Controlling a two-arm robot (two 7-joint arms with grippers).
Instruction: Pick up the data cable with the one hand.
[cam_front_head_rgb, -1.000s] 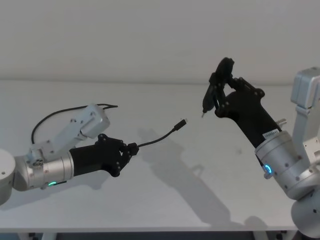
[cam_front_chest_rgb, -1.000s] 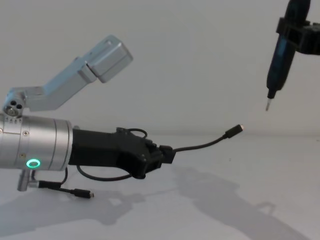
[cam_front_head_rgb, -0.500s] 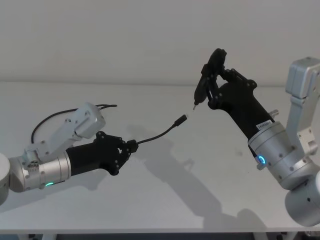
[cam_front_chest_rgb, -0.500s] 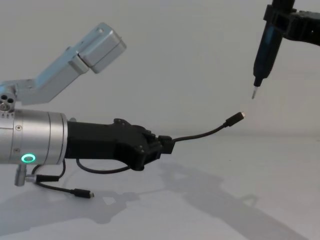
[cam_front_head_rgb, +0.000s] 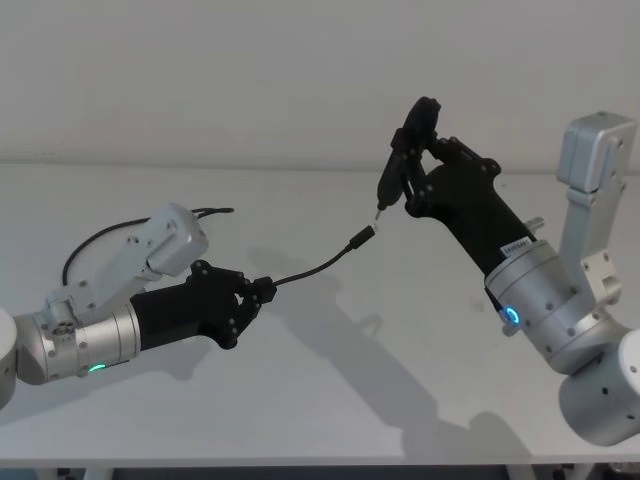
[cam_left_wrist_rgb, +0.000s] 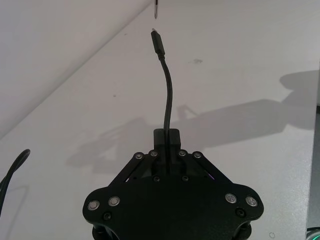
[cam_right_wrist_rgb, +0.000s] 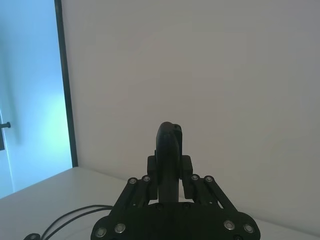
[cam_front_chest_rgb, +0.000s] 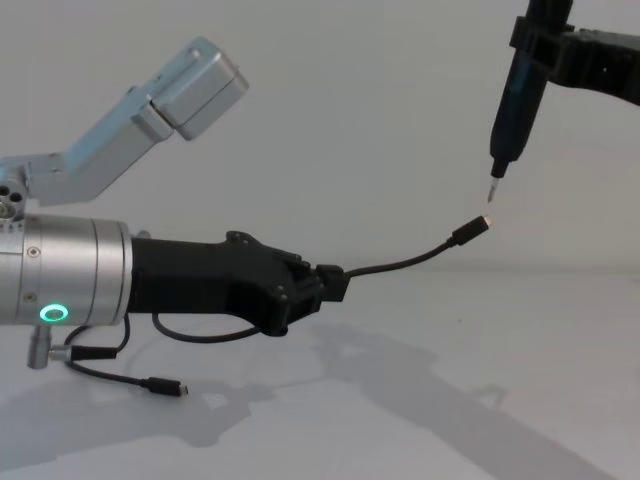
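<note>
White table (cam_front_head_rgb: 330, 390); pen-like tool (cam_front_chest_rgb: 515, 100) tip apparently just above data cable (cam_front_chest_rgb: 410, 262) plug.

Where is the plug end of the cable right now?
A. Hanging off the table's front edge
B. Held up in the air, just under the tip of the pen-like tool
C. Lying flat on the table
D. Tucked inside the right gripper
B: the left gripper holds the cable so its plug is raised off the table, just below the tool tip held in the right gripper.
</note>
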